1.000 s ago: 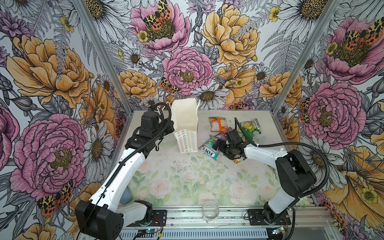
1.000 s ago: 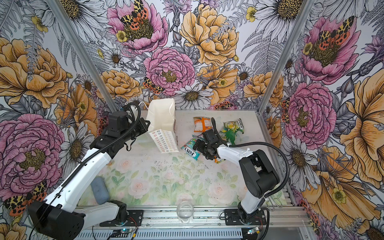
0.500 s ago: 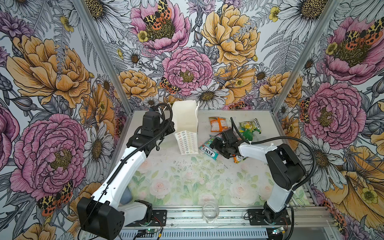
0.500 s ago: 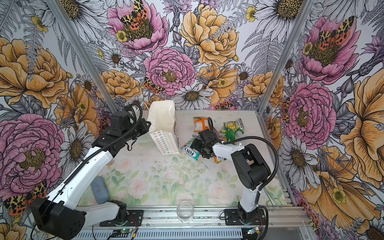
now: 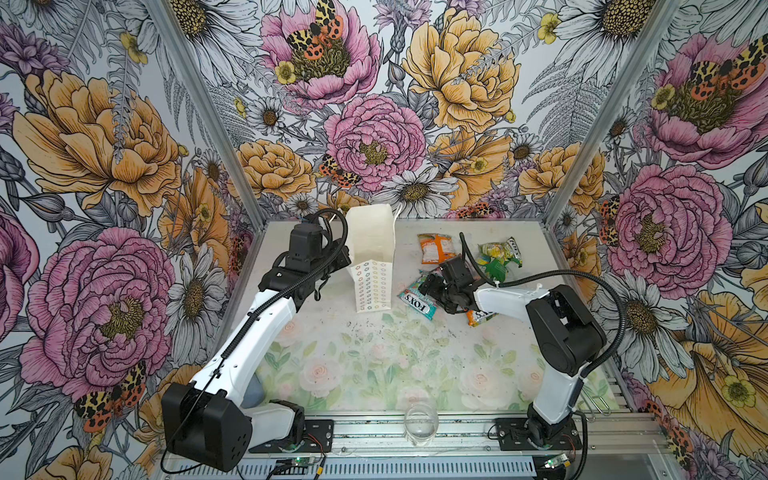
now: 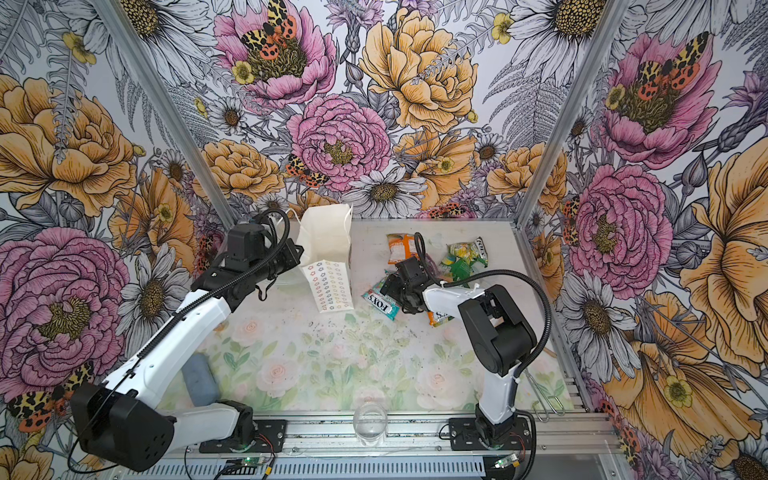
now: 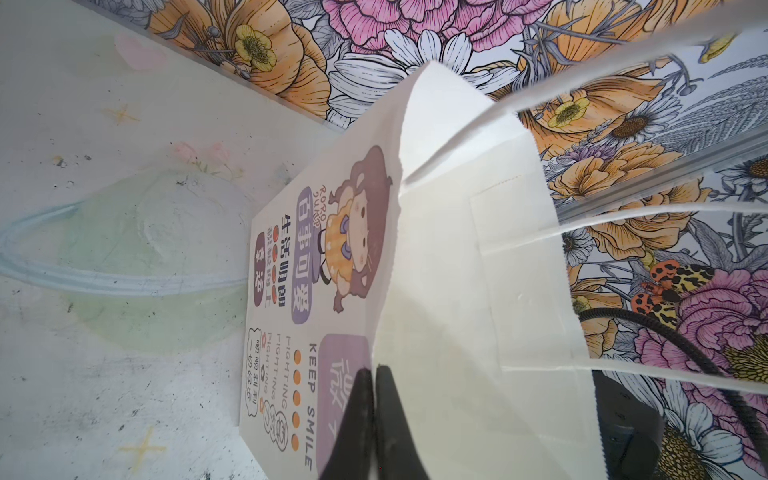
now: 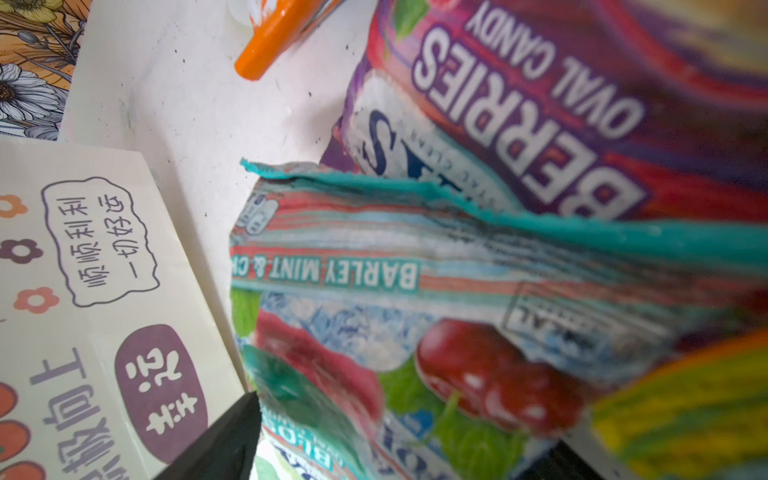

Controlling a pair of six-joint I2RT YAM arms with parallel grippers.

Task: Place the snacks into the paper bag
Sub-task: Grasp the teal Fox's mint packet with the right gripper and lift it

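The white paper bag (image 5: 371, 237) (image 6: 326, 239) stands open at the back of the table, flower outlines on its front. My left gripper (image 5: 345, 258) (image 6: 300, 253) (image 7: 374, 374) is shut on the bag's (image 7: 457, 291) side rim. The snacks lie right of it. My right gripper (image 5: 430, 287) (image 6: 388, 286) (image 8: 401, 428) is low and open, one finger on each side of a teal packet (image 5: 417, 303) (image 6: 380, 302) (image 8: 415, 311). A purple berries packet (image 8: 540, 104) lies behind it. Orange (image 5: 436, 248) (image 6: 401, 249) and yellow-green (image 5: 496, 253) (image 6: 463, 253) packets lie farther back.
Another orange packet (image 5: 480, 318) (image 6: 440, 319) pokes out under my right forearm. A clear glass (image 5: 420, 424) (image 6: 370, 424) stands at the front edge. A blue-grey block (image 6: 199, 378) lies near the left arm's base. A clear bowl (image 7: 124, 257) sits beside the bag.
My right gripper has slid left onto the teal packet and its jaws have narrowed a little. The left gripper keeps its hold on the bag.
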